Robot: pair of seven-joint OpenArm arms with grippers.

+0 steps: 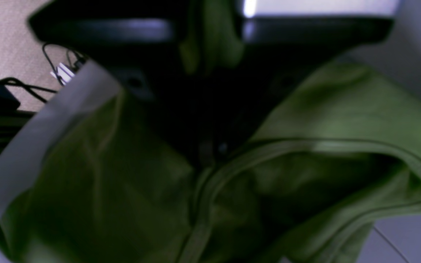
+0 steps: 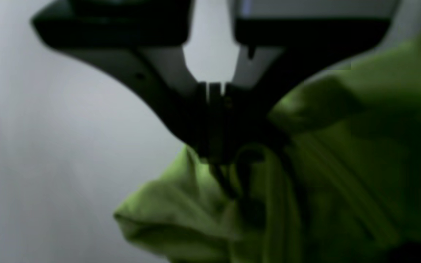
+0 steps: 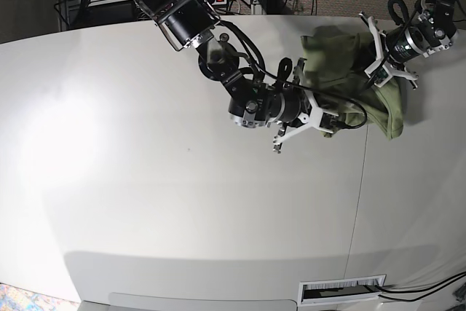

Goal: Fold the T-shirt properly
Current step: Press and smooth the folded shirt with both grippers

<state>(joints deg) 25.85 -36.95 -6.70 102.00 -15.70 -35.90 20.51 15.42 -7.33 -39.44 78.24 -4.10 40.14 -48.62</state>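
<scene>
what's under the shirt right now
The white table lies under the bunched T-shirt; both pincers, left and right, grip it. Anything beneath its folds is hidden.

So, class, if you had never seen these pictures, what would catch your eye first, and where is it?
The green T-shirt stands out, bunched near the far right of the white table and strung between two arms. The right gripper is shut on its near edge, and the left gripper is shut on its far side, close to the table's edge.
</scene>
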